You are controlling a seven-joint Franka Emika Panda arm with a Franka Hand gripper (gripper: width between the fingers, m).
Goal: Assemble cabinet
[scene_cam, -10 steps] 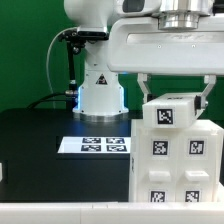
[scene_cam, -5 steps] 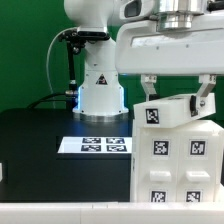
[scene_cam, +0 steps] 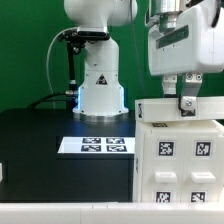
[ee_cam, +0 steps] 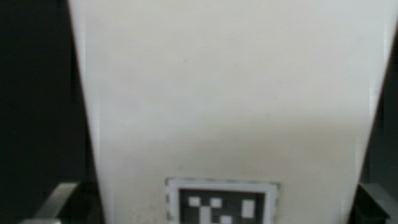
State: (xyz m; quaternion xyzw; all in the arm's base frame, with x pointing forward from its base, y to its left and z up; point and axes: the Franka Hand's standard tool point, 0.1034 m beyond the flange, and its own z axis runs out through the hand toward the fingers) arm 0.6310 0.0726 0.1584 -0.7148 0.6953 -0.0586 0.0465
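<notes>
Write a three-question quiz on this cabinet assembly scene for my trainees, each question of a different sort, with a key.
1. True or false: the marker board lies on the black table.
2. Multiple choice: the gripper is (A) above the cabinet, (B) over the marker board, (C) out of sight.
3. Fill in: the cabinet stands to the exterior view's ____ of the marker board.

Key: 1 true; 2 A; 3 right.
</notes>
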